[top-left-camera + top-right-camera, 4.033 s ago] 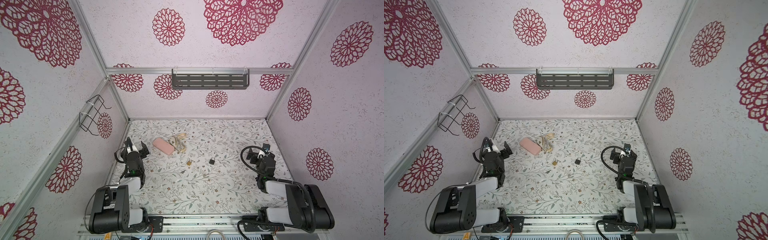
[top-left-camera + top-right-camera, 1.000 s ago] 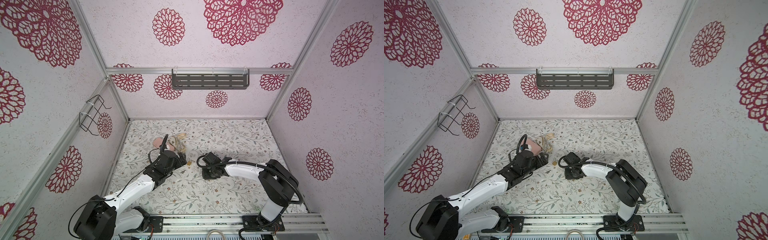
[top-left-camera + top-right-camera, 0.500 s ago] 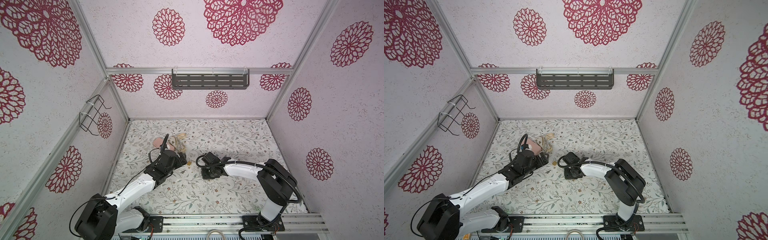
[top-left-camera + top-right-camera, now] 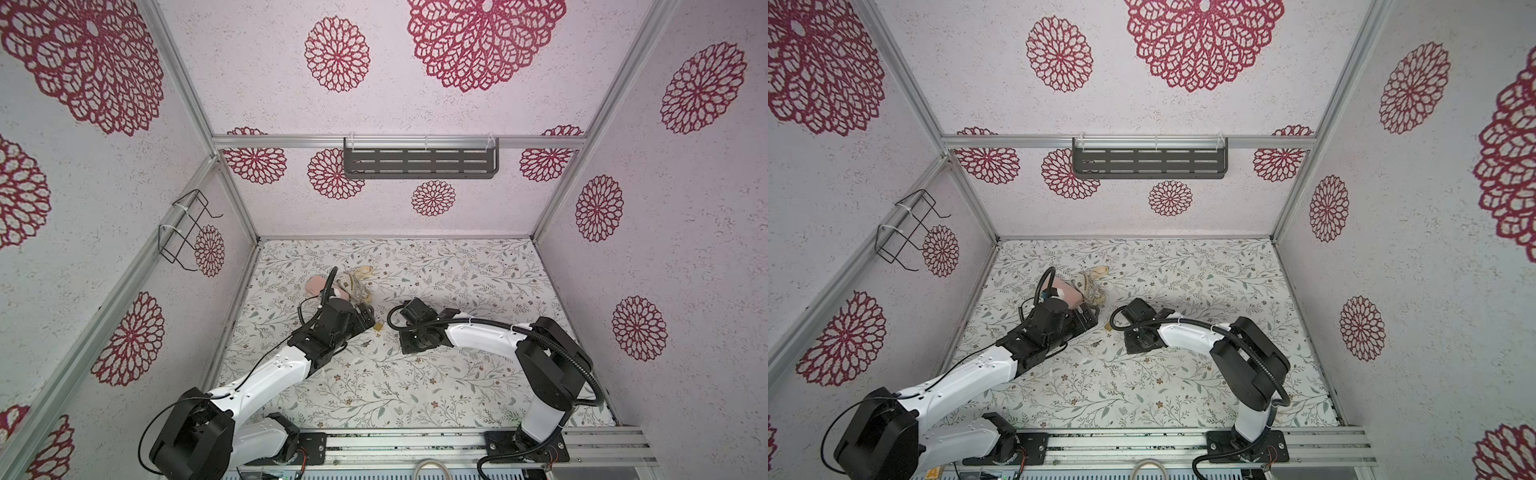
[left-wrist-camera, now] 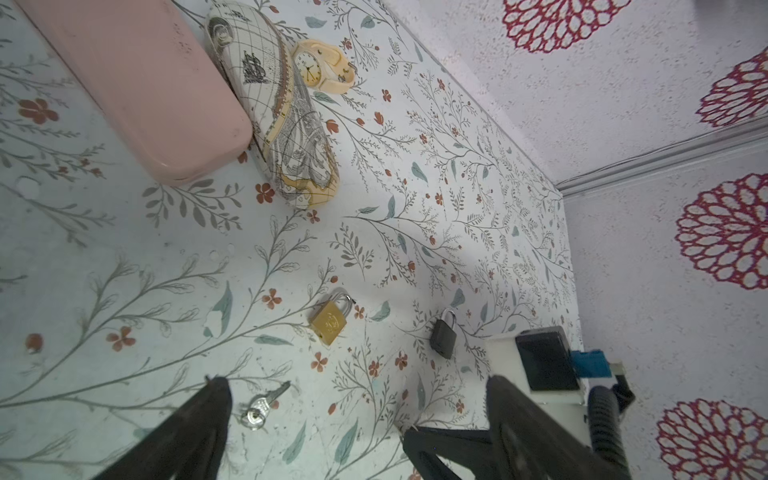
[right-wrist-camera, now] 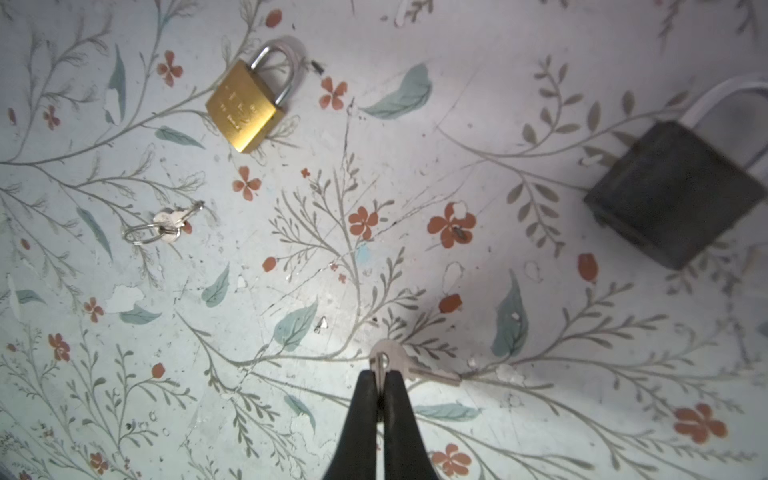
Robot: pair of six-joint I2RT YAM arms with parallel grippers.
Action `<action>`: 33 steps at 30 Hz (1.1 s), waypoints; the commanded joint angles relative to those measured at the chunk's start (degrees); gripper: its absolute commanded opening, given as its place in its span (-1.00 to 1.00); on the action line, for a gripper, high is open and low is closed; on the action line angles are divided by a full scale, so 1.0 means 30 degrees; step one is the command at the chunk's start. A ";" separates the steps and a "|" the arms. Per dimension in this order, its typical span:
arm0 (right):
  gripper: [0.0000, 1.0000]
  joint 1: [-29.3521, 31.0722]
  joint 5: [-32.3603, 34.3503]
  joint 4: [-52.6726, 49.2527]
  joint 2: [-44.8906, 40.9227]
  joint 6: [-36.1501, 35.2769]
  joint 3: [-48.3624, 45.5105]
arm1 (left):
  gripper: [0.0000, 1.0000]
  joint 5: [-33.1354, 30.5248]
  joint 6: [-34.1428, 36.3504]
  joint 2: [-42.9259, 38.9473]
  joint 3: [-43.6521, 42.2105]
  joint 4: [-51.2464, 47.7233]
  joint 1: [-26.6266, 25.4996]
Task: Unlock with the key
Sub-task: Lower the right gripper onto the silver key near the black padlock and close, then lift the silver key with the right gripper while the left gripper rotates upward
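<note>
Both jaws of my right gripper [image 6: 377, 376] are pinched on seemingly just the key ring [image 6: 379, 360], key [image 6: 419, 370] flat on the table [image 6: 519, 50] near the dark padlock [image 6: 673, 195], so lifting may swing it loose

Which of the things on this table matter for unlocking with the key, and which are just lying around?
For the job: pinched key, right gripper, brass padlock, black padlock, ringed key (which fits which is unclear).
Lying about: pink case, map-print case, wristwatch.
</note>
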 commanded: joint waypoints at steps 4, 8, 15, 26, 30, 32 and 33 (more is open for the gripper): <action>-0.97 0.0088 0.0426 -0.0424 -0.2098 -0.1885 0.0892 | 0.96 0.2256 -0.1961 -0.0521 0.0597 0.0189 0.1002; -0.99 0.0060 0.0077 -0.0244 -0.2714 -0.2431 0.1284 | 0.95 0.3549 -0.3039 -0.0926 0.0787 0.0378 0.1668; -1.00 -0.0029 -0.0313 0.0310 -0.3626 -0.2557 0.2060 | 0.95 0.5502 -0.6106 -0.1249 0.0906 0.1847 0.2205; -1.00 -0.0028 0.0165 0.3612 -0.5345 -0.1996 0.1937 | 0.95 0.6946 -1.3846 -0.0247 0.0224 0.5566 0.2019; -1.00 -0.0027 0.0189 0.5110 -0.5583 -0.1807 0.1952 | 0.95 0.6976 -1.5562 0.0482 0.0016 0.7359 0.1698; -1.00 -0.0036 0.0027 0.5837 -0.5642 -0.1762 0.1892 | 0.95 0.6925 -1.6226 0.0806 -0.0061 0.8351 0.1652; -1.00 -0.0031 0.0037 0.6105 -0.5608 -0.1814 0.1923 | 0.95 0.6931 -1.6575 0.1032 -0.0076 0.9032 0.1627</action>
